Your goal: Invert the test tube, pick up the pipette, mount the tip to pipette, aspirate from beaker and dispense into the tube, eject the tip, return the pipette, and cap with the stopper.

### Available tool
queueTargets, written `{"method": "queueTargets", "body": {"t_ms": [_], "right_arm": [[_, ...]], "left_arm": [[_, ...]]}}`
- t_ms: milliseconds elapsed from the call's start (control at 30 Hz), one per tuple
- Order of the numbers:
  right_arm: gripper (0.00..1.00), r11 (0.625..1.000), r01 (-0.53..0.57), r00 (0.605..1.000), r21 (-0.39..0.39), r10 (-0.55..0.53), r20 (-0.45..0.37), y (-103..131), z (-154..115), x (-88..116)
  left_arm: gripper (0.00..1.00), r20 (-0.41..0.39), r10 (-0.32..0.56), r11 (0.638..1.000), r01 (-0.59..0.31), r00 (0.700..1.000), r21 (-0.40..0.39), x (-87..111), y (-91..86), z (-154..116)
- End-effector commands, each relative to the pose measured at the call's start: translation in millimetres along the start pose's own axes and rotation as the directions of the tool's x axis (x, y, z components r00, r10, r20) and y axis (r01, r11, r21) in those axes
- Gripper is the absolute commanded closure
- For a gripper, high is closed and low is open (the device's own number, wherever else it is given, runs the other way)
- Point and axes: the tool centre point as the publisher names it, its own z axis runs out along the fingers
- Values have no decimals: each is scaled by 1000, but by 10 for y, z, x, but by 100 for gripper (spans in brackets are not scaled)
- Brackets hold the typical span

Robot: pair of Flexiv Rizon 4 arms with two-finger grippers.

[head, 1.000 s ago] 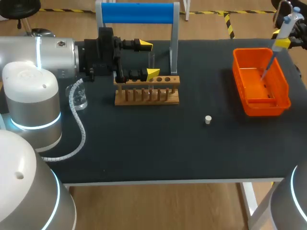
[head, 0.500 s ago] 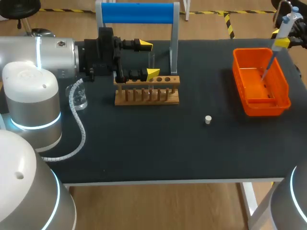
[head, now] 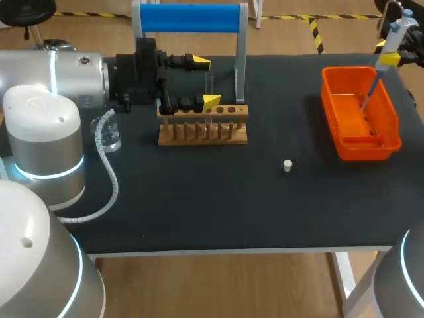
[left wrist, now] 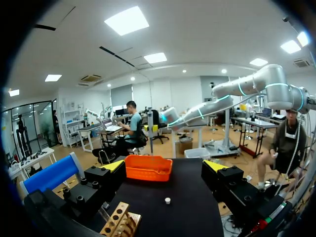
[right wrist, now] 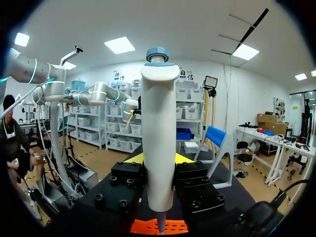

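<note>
Above the orange bin (head: 332, 99), right pincer (head: 388, 59) grips the pipette (head: 392, 38); left pincer (head: 204, 82) gapes wide.

Black table (head: 199, 212) on wood floor (head: 218, 285) — ceiling panels (left wrist: 126, 20) lit.

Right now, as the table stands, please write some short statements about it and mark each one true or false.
1. The right gripper is shut on the pipette. True.
2. The stopper sits in the rack. False: it lies on the table, apart from the rack.
3. The pipette hangs over the orange bin. True.
4. The left gripper is shut. False: it is open, at the rack.
</note>
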Motion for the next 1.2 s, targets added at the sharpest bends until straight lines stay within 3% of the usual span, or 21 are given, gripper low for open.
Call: {"method": "queueTargets", "body": {"t_ms": [33, 333, 533, 933, 1200], "right_arm": [[100, 1000, 1, 1000, 4, -1, -1, 8, -1, -6], [100, 1000, 1, 1000, 4, -1, -1, 8, -1, -6], [100, 1000, 1, 1000, 4, -1, -1, 8, -1, -6], [100, 1000, 1, 1000, 4, -1, -1, 8, -1, -6], [100, 1000, 1, 1000, 4, -1, -1, 8, -1, -6]], "left_arm": [[0, 2, 0, 1000, 0, 1000, 2, 7, 2, -3], [0, 8, 0, 1000, 0, 1000, -14, -18, -23, 54], [0, 8, 24, 1000, -24, 1000, -3, -147, -251, 525], [0, 0, 6, 996, -6, 1000, -85, -366, -692, 1687], [0, -17, -31, 995, 30, 999, -100, -450, -810, 2378]]}}
